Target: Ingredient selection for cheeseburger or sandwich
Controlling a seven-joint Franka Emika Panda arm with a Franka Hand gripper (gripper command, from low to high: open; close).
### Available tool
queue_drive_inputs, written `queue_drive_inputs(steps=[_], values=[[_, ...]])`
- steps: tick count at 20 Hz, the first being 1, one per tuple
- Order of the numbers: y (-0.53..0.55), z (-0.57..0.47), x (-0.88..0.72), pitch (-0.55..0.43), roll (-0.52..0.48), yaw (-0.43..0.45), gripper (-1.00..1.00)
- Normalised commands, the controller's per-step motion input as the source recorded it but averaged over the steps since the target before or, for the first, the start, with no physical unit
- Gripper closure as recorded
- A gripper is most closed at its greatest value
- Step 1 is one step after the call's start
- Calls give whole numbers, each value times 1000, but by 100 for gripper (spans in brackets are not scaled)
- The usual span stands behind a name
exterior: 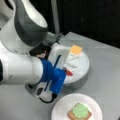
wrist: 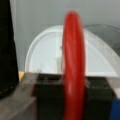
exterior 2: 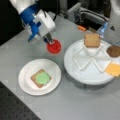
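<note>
My gripper (exterior 2: pixel 50 41) is shut on the red tomato round (exterior 2: pixel 54 46), which hangs in the air between the two plates. The wrist view shows the tomato (wrist: pixel 73 62) edge-on, filling the middle of the picture. On the small white paper plate (exterior 2: pixel 26 75) lies a brown toast square (exterior 2: pixel 34 80) topped with the green lettuce disc (exterior 2: pixel 43 78). The large divided white tray (exterior 2: pixel 75 72) holds a second toast square (exterior 2: pixel 92 40), the dark patty (exterior 2: pixel 114 51) and the yellow cheese square (exterior 2: pixel 113 69). In a front view my arm hides much of the tray (exterior: pixel 85 62), with the cheese (exterior: pixel 75 49) showing.
A small orange item (exterior 2: pixel 81 28) lies on the grey table behind the tray, near metal equipment (exterior 2: pixel 87 12) at the back. A dark mat (exterior 2: pixel 12 107) borders the table at a front view's bottom left. The paper plate (exterior: pixel 62 105) sits far from the arm's base.
</note>
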Motion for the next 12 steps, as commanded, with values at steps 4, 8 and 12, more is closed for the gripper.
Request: queue_drive_inputs(steps=[4, 8, 12], values=[[-343, 6, 651, 133, 173, 137, 100], [-180, -32, 513, 118, 220, 73, 100], [23, -131, 503, 59, 204, 2, 100]])
